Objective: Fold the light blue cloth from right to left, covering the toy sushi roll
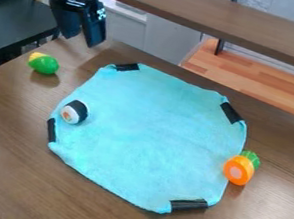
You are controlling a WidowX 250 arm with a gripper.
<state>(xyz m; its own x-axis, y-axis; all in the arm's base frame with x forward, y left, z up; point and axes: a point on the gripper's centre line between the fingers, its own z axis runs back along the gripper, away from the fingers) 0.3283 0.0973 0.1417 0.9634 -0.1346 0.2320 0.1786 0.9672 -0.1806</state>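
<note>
The black pincer (81, 41) hangs at the upper left, above the counter's (8, 165) far edge, its two fingers apart and holding nothing. Nearest it, a green-and-yellow toy (44, 64) lies on the bare wood. A sushi toy (74, 112) rests on the blue cloth (149, 137), near its left edge; an orange toy (239, 170) with a green top lies at the right edge.
</note>
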